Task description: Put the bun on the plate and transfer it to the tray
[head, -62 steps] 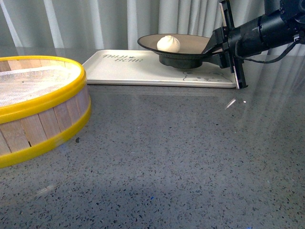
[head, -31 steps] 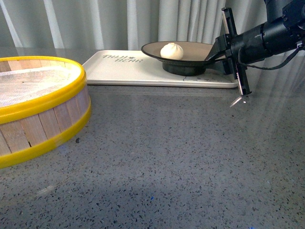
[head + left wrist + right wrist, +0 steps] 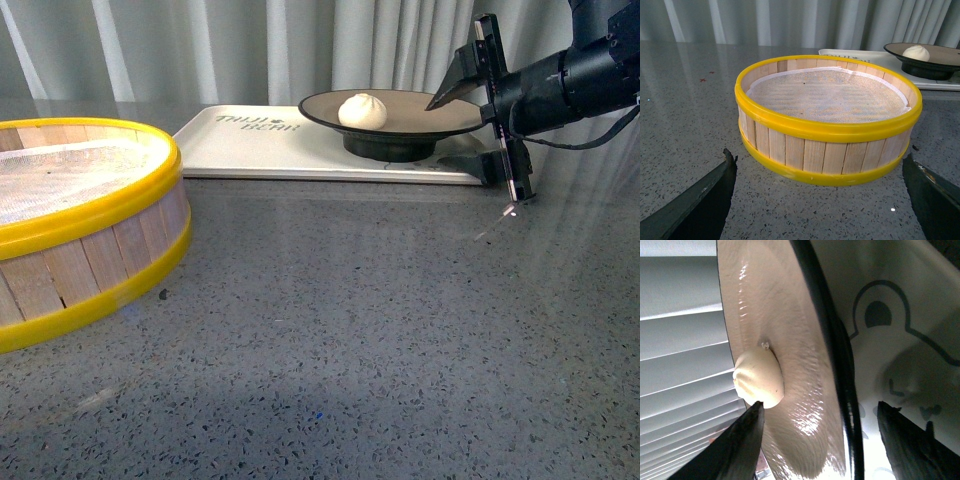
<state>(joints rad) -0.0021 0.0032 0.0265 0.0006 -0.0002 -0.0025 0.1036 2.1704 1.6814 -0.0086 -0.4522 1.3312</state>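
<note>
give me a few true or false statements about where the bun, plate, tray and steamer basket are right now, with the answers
1. The bun sits on the plate. True.
2. The plate rests on the bare stone table. False: it stands on the tray.
3. The right tool is open, its fingers above and below the plate's rim. True.
4. The steamer basket holds a second bun. False: only its cloth liner shows.
5. The left tool grips the steamer basket. False: it is open, apart from the basket.
</note>
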